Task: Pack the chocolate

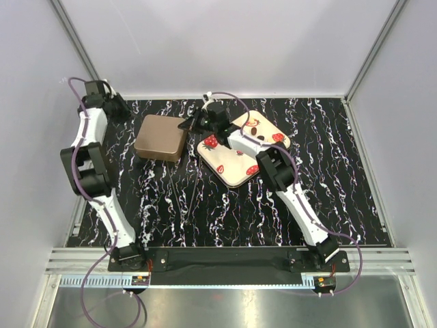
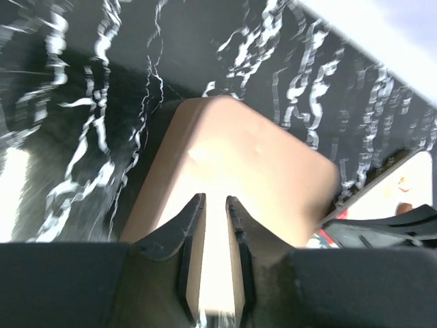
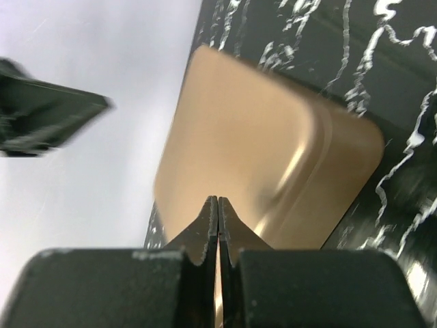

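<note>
A closed brown box (image 1: 160, 137) with rounded corners lies on the black marbled table. It fills the left wrist view (image 2: 239, 171) and the right wrist view (image 3: 259, 150). My left gripper (image 1: 123, 106) hovers at the box's far left, its fingers a narrow gap apart and empty (image 2: 215, 199). My right gripper (image 1: 186, 125) is shut on nothing (image 3: 218, 199) just right of the box. A cream tray (image 1: 235, 171) with strawberry prints lies right of the box. One or two small dark chocolates (image 1: 253, 128) show on its far part; the rest are hidden by my right arm.
The tray's corner (image 2: 410, 181) shows at the right edge of the left wrist view, with my right gripper's dark body (image 2: 389, 229) in front of it. White walls close the table at the back and sides.
</note>
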You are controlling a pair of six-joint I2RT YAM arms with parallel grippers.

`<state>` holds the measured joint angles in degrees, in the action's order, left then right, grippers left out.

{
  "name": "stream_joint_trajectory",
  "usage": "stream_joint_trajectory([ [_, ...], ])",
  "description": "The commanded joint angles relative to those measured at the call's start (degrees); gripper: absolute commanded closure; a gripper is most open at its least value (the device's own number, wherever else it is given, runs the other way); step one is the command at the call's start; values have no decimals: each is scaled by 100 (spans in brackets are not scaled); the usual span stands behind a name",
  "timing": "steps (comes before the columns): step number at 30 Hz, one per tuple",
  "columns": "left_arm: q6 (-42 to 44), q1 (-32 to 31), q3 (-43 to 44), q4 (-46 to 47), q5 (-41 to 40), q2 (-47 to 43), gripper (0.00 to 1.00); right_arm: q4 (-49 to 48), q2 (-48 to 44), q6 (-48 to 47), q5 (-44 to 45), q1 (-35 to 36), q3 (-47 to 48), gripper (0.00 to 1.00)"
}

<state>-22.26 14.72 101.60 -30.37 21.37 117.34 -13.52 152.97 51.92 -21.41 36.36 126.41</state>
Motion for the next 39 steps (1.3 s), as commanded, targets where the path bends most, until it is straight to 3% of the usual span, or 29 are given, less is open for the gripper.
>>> stream_joint_trajectory([
  [1,196,-4,-270,-49,-528,-1326,74,41,-1364,-453,-136,12,-379,98],
  [2,187,-48,-429,22,-485,-1536,73,129,-1601,-533,-48,3,-780,95],
  [5,161,-310,-1053,197,-344,-2572,69,603,-2699,-972,373,-6,-1755,72],
  [6,256,-425,-1324,268,-248,-2750,68,822,-3267,-1104,583,3,-2004,57],
  [8,406,-889,-1493,216,-404,-3145,61,1069,-3833,-1429,812,11,-2740,41],
  [9,563,-1040,-1668,242,-422,-3234,59,1314,-4366,-1526,1031,12,-2953,15],
  [11,653,-1443,-1801,260,-475,-3349,57,1772,-4914,-1729,1357,3,-3577,1],
  [16,942,-2507,-2284,146,-588,-3428,46,2659,-6506,-1712,2104,11,-4703,0],
  [18,996,-3000,-2634,224,-642,-3717,27,3473,-6944,-1659,2656,3,-4915,0],
  [20,934,-3359,-2855,382,-651,-4111,1,4021,-7218,-1711,2966,3,-5011,0],
  [25,610,-3740,-3901,900,-484,-5184,1,5324,-8290,-1597,3977,3,-5546,0],
  [32,477,-3748,-4860,1174,-449,-6792,1,5588,-10048,-1817,4013,11,-6453,0],
  [35,495,-3757,-5036,1244,-405,-7109,1,5623,-10899,-1879,4039,12,-6734,0],
  [39,468,-3757,-5080,1191,-440,-7295,1,5685,-11341,-1931,4206,11,-6867,0],
])
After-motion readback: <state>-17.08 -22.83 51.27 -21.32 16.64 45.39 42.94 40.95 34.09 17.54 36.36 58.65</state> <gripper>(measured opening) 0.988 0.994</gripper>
